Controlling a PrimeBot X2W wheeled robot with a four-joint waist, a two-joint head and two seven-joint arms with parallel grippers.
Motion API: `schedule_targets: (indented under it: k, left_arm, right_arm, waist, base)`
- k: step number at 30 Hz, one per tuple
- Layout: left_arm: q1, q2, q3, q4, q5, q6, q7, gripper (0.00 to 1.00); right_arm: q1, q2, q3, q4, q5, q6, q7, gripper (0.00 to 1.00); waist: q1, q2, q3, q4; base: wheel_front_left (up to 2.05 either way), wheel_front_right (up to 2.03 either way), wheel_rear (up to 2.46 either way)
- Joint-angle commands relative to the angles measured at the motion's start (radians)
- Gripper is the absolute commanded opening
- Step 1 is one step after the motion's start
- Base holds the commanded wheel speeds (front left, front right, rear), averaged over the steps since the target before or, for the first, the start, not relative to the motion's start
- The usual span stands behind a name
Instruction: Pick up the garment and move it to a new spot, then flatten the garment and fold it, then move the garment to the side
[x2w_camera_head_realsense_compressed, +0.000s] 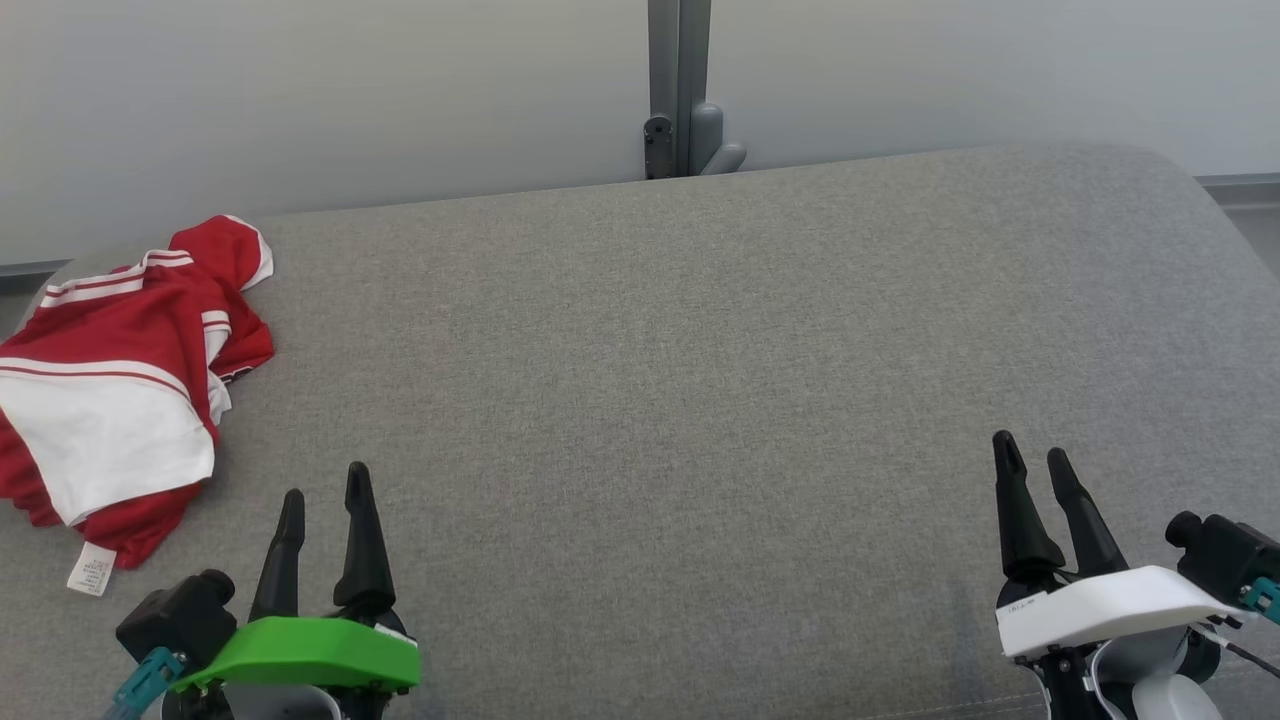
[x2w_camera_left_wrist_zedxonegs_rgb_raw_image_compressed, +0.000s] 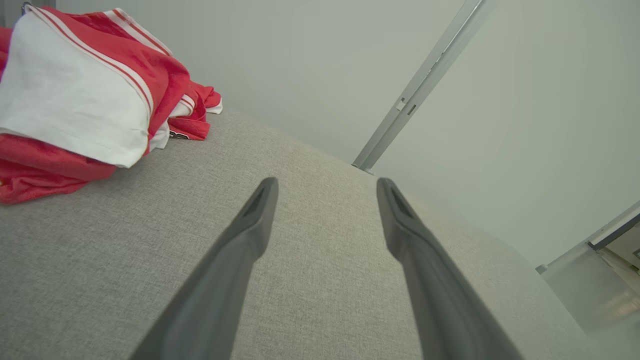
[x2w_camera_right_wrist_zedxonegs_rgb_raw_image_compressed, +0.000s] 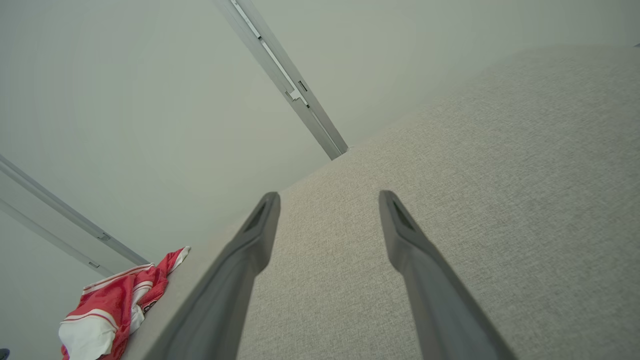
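Note:
The garment (x2w_camera_head_realsense_compressed: 120, 380) is a crumpled red and white jersey with a small white label, lying at the far left edge of the grey padded surface (x2w_camera_head_realsense_compressed: 680, 380). My left gripper (x2w_camera_head_realsense_compressed: 325, 485) hovers open at the lower left, just right of the garment and apart from it, nothing between its fingers. The left wrist view has the garment (x2w_camera_left_wrist_zedxonegs_rgb_raw_image_compressed: 85, 95) at upper left, beyond the open gripper (x2w_camera_left_wrist_zedxonegs_rgb_raw_image_compressed: 325, 187). My right gripper (x2w_camera_head_realsense_compressed: 1030, 455) stands open at the lower right, far from the cloth. From the right wrist, the garment (x2w_camera_right_wrist_zedxonegs_rgb_raw_image_compressed: 112, 305) lies small at lower left past the open gripper (x2w_camera_right_wrist_zedxonegs_rgb_raw_image_compressed: 327, 200).
A pale wall with a grey vertical post and bracket (x2w_camera_head_realsense_compressed: 680, 90) runs behind the padded surface. The surface's rounded right edge (x2w_camera_head_realsense_compressed: 1215, 200) drops off to the floor. Bare grey fabric stretches across the middle and right.

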Motion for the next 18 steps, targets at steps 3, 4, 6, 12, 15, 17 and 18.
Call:
schedule_targets:
  k: [3, 4, 6, 12, 15, 17, 18]
  left_arm:
    - [0.002, 0.008, -0.005, -0.005, 0.061, 0.009, -0.017, 1.00]
    - [0.002, 0.008, -0.005, -0.004, 0.070, 0.010, -0.019, 1.00]
    - [0.003, 0.008, -0.008, -0.001, 0.091, 0.013, -0.023, 1.00]
    - [0.008, 0.008, -0.011, 0.009, 0.152, 0.020, -0.037, 1.00]
    - [0.008, 0.009, -0.008, 0.017, 0.183, 0.018, -0.044, 1.00]
    - [0.009, 0.009, -0.005, 0.020, 0.199, 0.016, -0.047, 1.00]
    - [0.010, 0.009, -0.005, 0.022, 0.209, 0.016, -0.050, 1.00]
  right_arm:
    - [0.004, -0.007, 0.008, -0.017, -0.062, 0.000, -0.020, 1.00]
    - [0.005, -0.007, 0.010, -0.017, -0.074, 0.000, -0.023, 1.00]
    - [0.006, -0.007, 0.013, -0.016, -0.099, 0.000, -0.028, 1.00]
    - [0.007, -0.008, 0.016, -0.018, -0.166, 0.000, -0.045, 1.00]
    - [0.008, -0.008, 0.017, -0.021, -0.202, 0.000, -0.053, 1.00]
    - [0.009, -0.008, 0.019, -0.022, -0.222, 0.000, -0.058, 1.00]
    - [0.010, -0.008, 0.020, -0.023, -0.232, 0.000, -0.060, 1.00]
  waist:
    - [0.0000, 0.0051, 0.001, 0.000]
    - [0.0000, 0.0052, 0.001, 0.000]
    - [0.0000, 0.0054, 0.001, 0.000]
    - [0.0000, 0.0058, 0.002, 0.000]
    - [0.0000, 0.0060, 0.002, 0.000]
    - [0.0000, 0.0062, 0.002, 0.001]
    - [0.0000, 0.0063, 0.002, 0.001]
  base:
    - [0.00, 0.00, 0.00]
    - [0.00, 0.00, 0.00]
    - [0.00, 0.00, 0.00]
    - [0.00, 0.00, 0.00]
    - [0.00, 0.00, 0.00]
    - [0.00, 0.00, 0.00]
    - [0.00, 0.00, 0.00]
